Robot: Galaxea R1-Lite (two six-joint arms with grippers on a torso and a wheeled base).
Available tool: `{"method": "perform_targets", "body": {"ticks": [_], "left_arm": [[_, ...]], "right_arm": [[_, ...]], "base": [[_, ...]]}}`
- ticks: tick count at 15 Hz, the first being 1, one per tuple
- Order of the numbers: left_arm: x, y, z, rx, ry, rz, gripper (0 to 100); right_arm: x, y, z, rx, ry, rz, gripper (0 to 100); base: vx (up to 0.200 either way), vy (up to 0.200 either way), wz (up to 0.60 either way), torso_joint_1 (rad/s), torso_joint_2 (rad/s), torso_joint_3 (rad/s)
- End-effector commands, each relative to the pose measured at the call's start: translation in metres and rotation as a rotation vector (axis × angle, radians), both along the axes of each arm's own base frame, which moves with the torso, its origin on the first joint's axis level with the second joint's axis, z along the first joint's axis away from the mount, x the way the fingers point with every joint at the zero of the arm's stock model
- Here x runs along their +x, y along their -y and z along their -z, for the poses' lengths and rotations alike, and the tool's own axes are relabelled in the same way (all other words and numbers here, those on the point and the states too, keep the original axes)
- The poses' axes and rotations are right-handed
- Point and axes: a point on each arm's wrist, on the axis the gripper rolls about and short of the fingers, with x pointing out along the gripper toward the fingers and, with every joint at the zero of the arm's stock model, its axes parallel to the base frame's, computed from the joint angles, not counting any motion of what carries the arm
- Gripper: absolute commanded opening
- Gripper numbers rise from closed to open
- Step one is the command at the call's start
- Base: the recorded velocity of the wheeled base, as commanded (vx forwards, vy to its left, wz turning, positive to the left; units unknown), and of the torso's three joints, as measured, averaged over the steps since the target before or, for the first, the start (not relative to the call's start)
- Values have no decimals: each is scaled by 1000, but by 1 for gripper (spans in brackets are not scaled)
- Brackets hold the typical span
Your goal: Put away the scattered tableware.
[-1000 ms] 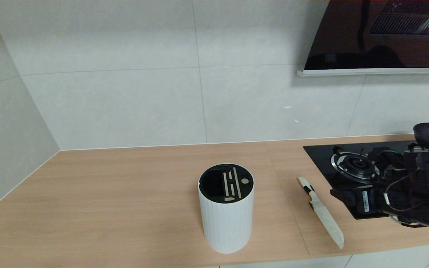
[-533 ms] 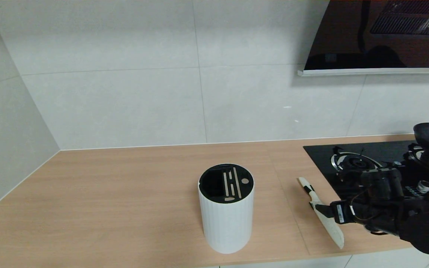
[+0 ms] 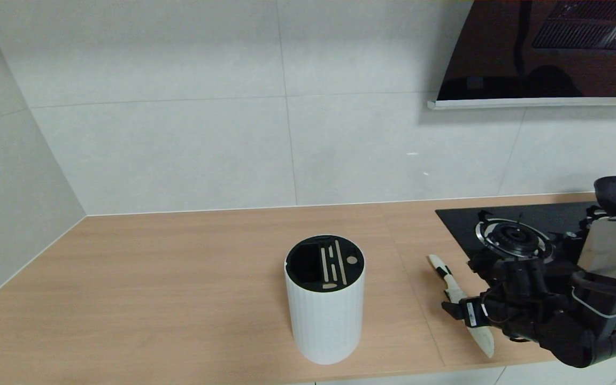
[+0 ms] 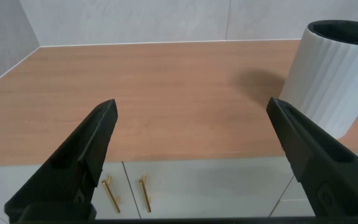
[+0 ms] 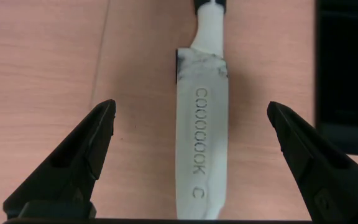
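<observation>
the knife (image 3: 449, 279) lies flat on the bench (image 3: 179, 267) between the white holder (image 3: 325, 315) and the stove (image 3: 506, 235). the right gripper (image 5: 190, 112) hangs over its blade, jaws wide astride it. the left gripper (image 4: 191, 106), near the holder, has its jaws wide too.

Right tool (image 5: 190, 115) swung (leftward) over the knife (image 5: 202, 149).

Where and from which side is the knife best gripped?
Probably the handle, from straight above, closing across its width: the knife lies flat on the counter, handle toward the wall, and the open right gripper straddles the blade.
</observation>
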Motion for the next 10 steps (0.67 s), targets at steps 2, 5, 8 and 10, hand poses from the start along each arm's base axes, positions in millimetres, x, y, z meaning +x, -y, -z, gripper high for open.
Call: {"method": "perform_targets", "body": {"ticks": [2,5,8,10], "left_arm": [[0,0,0,0,0,-2,100],[0,0,0,0,0,0,100],[0,0,0,0,0,0,100],[0,0,0,0,-1,0,100]], "right_arm": [[2,0,13,-10,-20,7,100],[6,-1,20,-29,-21,25,100],[14,-2,21,-36,35,52,100],[17,-2,25,-40,75,70,100]], "base": [[0,0,0,0,0,0],[0,0,0,0,0,0],[0,0,0,0,0,0],[0,0,0,0,0,0]]}}
